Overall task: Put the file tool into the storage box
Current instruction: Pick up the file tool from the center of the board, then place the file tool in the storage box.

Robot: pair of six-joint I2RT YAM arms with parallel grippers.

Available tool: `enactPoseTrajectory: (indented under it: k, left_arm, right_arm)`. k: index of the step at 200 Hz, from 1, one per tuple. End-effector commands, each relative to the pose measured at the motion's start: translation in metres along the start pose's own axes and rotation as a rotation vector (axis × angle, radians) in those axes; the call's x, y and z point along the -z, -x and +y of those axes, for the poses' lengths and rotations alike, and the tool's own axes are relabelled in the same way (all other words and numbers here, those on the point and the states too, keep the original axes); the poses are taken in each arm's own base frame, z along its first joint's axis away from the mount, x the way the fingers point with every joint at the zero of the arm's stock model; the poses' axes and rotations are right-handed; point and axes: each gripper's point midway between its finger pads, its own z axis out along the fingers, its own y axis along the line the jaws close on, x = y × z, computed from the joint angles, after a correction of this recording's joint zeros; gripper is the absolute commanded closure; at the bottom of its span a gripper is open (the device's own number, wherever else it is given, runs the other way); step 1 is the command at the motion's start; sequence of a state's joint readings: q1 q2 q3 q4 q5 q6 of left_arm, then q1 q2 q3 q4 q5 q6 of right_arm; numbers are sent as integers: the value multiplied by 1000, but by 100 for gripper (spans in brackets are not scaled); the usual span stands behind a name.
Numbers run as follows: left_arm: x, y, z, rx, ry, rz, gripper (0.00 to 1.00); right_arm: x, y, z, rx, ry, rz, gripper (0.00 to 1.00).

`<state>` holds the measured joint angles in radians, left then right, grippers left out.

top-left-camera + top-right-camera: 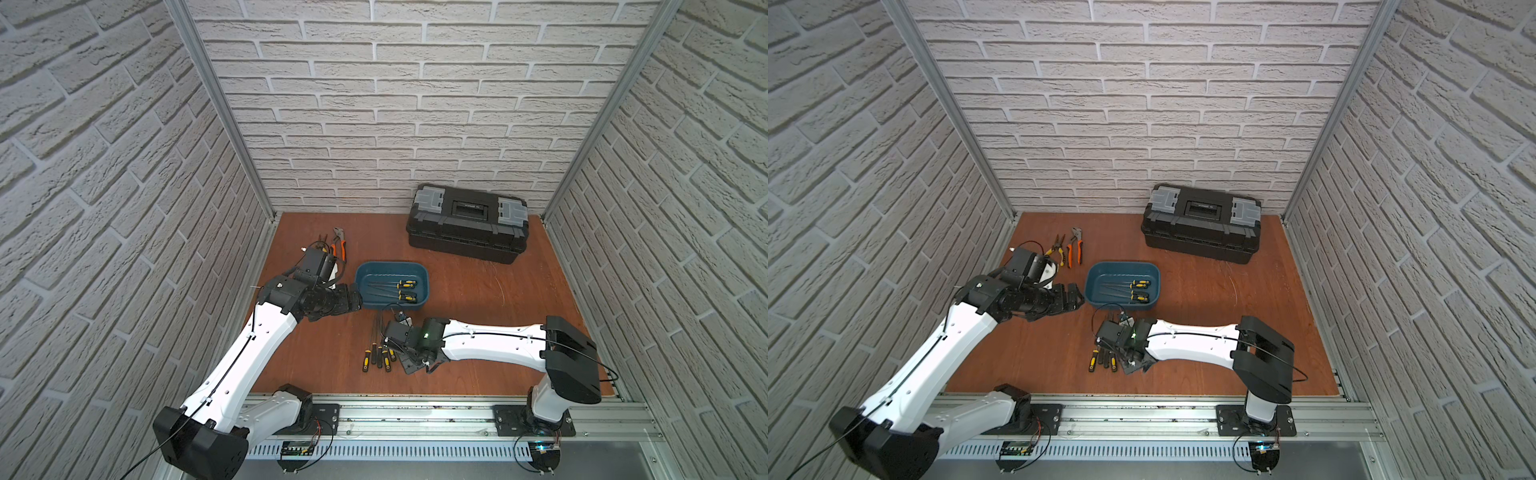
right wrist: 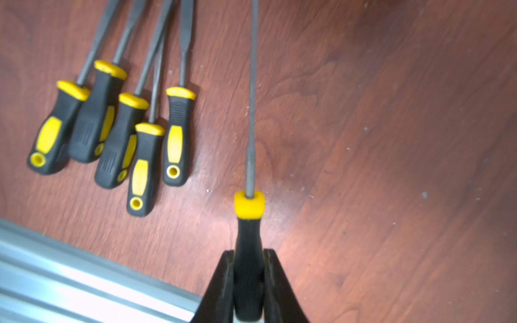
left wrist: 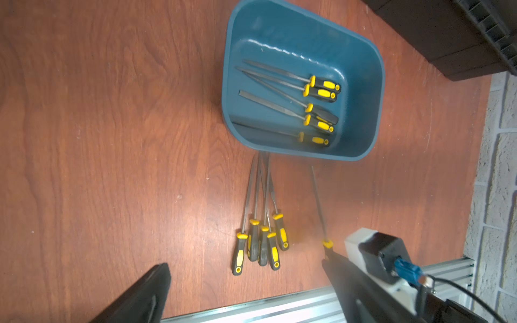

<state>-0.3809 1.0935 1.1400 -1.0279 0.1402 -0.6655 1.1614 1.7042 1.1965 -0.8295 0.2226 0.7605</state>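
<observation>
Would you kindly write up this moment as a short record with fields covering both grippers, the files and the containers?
right gripper: shut on the handle of the held file
left gripper: open, empty, beside the storage box
files in box: five, lying flat
loose files: five, bunched on the table beside the held file
toolbox: closed, by the back wall
pliers: two pairs, on the table beyond the left gripper
</observation>
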Motion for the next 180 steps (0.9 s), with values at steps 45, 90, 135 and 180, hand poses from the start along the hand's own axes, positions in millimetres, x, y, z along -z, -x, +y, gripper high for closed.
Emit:
enactPoseTrajectory:
  k: [45,90,135,180]
  left_arm:
    - [23,13,12,15,17,-101,2]
    - [26,17,17,33,15,-118,2]
    - [19,26,13,37,-5,-106,2]
    - [13,36,11,31,-11,-89,2]
  right_arm:
    - [38,5,-19,160,-16,-72,98]
    - [63,22,-22,237,-13,-140,98]
    - [76,58,-33,315,-22,-171,97]
    - [71,107,-49,358,30,-165,97]
